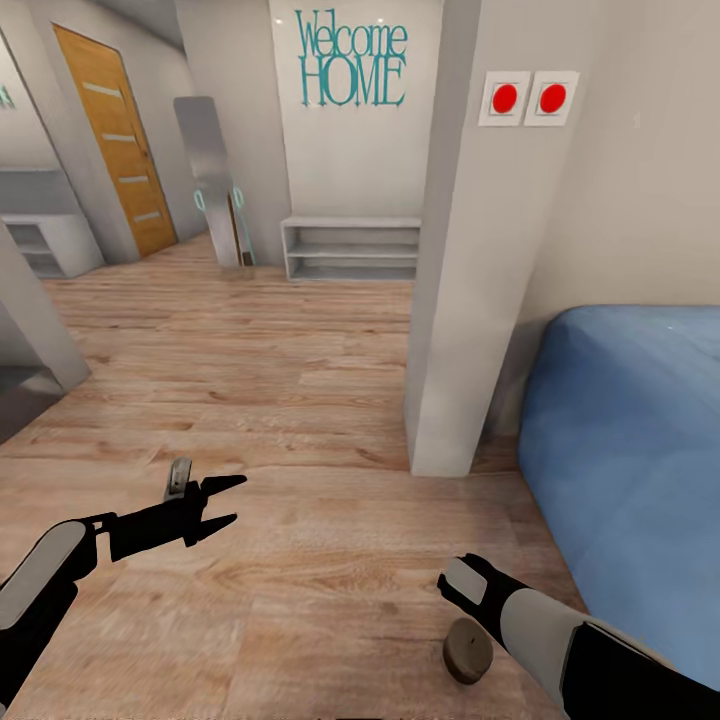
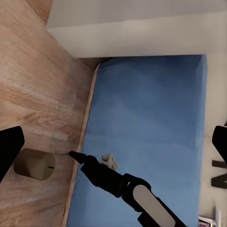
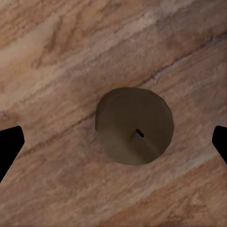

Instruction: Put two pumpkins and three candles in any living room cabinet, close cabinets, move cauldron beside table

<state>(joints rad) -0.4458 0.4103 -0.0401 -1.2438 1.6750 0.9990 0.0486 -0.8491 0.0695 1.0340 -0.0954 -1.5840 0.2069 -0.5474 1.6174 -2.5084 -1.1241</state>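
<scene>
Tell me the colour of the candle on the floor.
Dull brownish-beige, with a tiny dark wick; the candle shows best in the right wrist view.

Left arm: black with a grey forearm panel, reaching forward and inward from the head view's lower left. Left gripper: fingers spread apart, nothing between them, tips pointing towards the robot's right.

Right arm: black and grey, entering from the lower right corner and angled inward, wrist bent downward. Right gripper: pointed at the floor, its two black fingertips standing wide apart at opposite edges of the right wrist view, holding nothing.
</scene>
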